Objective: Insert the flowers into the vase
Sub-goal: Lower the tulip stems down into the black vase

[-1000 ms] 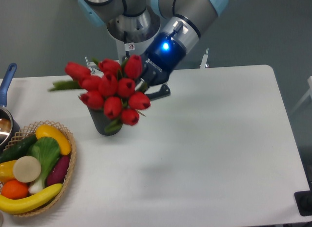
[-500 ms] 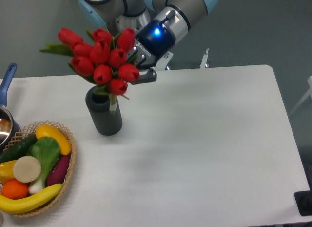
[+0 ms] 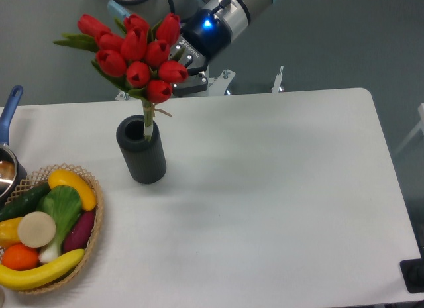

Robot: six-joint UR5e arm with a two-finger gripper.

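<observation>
Camera view from your fixed position: on the white table [image 3: 278,189], the gripper [image 3: 180,75] holds the flowers [image 3: 136,56] above the vase [image 3: 142,151], stem ends not yet in its mouth. You cannot tell how the fingers stand behind the blooms. A wicker basket [image 3: 93,235] of produce sits near the vase.

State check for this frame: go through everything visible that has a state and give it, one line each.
flowers: held upright above the vase, stem ends not yet in its mouth, blooms well clear of the rim.
vase: upright on the table, mouth open.
gripper: behind the bunch; its jaws are hidden, so the grip cannot be confirmed.
wicker basket: full of fruit and vegetables.
pot: at the left edge, mostly cropped.
</observation>
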